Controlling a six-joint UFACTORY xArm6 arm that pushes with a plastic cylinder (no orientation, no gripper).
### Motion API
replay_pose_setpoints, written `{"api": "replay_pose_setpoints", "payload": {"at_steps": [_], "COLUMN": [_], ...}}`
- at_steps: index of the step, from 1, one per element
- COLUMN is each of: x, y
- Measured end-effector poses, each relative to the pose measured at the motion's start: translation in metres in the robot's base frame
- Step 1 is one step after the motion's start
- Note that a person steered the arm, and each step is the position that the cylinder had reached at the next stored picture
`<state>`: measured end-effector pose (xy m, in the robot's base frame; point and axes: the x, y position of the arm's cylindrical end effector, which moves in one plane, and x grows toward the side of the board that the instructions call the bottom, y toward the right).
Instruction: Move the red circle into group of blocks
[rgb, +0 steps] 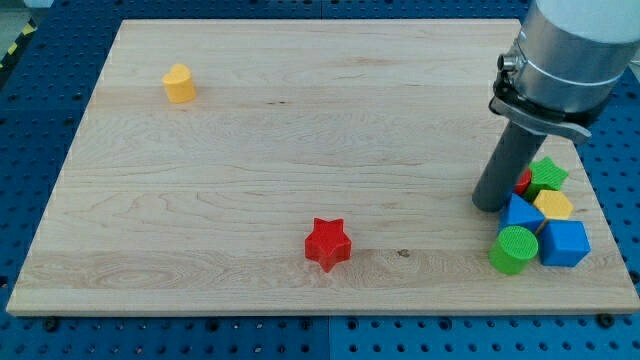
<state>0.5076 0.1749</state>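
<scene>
At the view's right, my tip (490, 205) touches the small red circle block (523, 183) beside the blue block (520, 213); I have no hand, so its state cannot be told.

Red circle (523, 182) (mostly hidden) among clustered blocks (545, 225)

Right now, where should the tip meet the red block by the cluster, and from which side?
Push only, no grasp. Meet the red block on its view-left face, where my tip stands, and press toward the view's right: green star and blue block flank it. It is mostly hidden.
</scene>
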Motion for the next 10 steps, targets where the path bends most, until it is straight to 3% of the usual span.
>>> {"api": "replay_pose_setpoints", "payload": {"at_steps": [2,4,8,10], "x": [-0.088,-0.059,-0.024,-0.048], "y": [-0.005,0.054,0.044,0.044]}}
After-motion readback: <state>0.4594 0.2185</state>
